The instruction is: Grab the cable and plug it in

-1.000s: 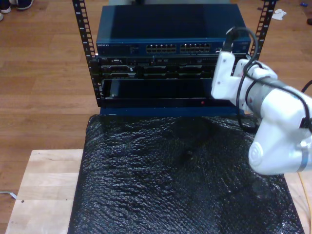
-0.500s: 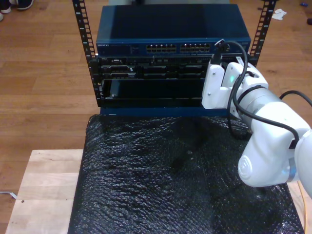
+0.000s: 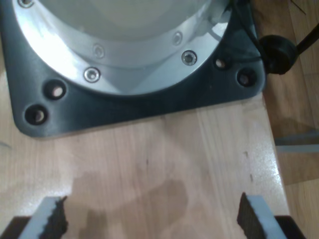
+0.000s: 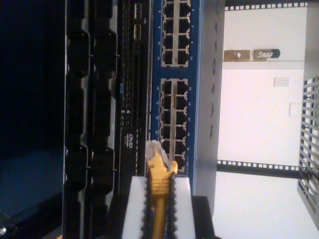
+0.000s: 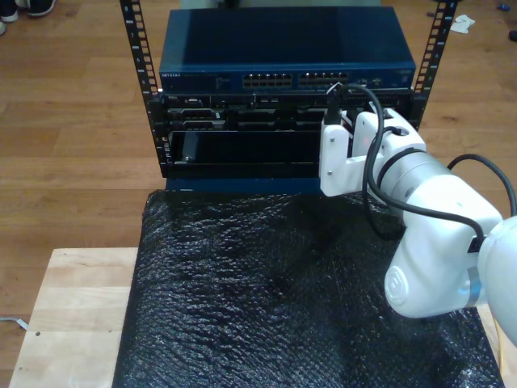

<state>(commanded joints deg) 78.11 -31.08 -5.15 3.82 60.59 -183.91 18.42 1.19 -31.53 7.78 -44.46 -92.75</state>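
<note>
My second gripper (image 4: 157, 201) clamping the cable (image 4: 158, 196), plug (image 4: 152, 149) sitting just in front of the switch (image 4: 175, 94) ports, near the rack (image 5: 279, 105) front, my first gripper (image 3: 149, 219) spread wide over the bench (image 3: 164, 169), beside an arm base (image 3: 124, 55)

Showing a small white "DVD" logo (image 4: 130, 138) on the black drive front of the dark rack-mounted server unit (image 4: 107, 114) in the second wrist view. Carrying a row of dark letters, too blurred to read with certainty, along the grey-blue face of the blue rack-mounted network switch (image 4: 211, 74) beside its port blocks. Bearing a faint white brand mark (image 5: 172, 74), too small to read, at the switch's front corner toward the exterior view's left. Nothing else legible.
</note>
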